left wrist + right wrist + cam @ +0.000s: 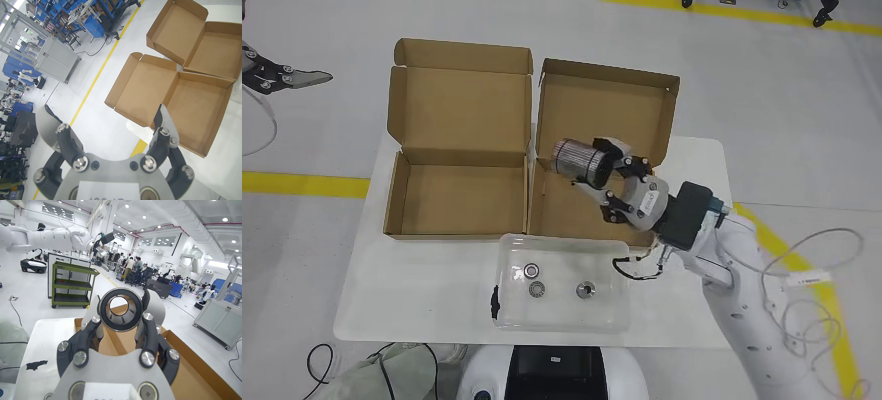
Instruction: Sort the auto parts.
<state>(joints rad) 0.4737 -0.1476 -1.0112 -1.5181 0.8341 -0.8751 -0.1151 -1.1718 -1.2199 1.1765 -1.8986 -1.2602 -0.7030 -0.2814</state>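
While the right gripper (594, 170) hangs above the white table (682, 170), its fingers are clamped on either side of a large metal cylinder (572, 160), a hollow sleeve with ribbed outer walls and a dark ring at one end. In the right wrist view the sleeve lies on its side between the two pads, its open bore facing the camera. It is held in the air over the right cardboard box (562, 215), close to the rear wall where the raised lid hinges, and it touches neither box nor table. Just beside that box on the robot's left stands the left cardboard box (457, 195), also open with its lid folded back, their side walls touching or nearly so. Nearer the robot, in front of both boxes, sits a clear plastic tray (562, 240) with three small round parts lying apart on its floor: a bearing (533, 269), a second ring (538, 289) just beside it, and a third piece (585, 290) further toward the right. The left gripper (287, 77) is well off the table over the pale floor, beyond the left box, with its fingers spread wide and nothing between them.
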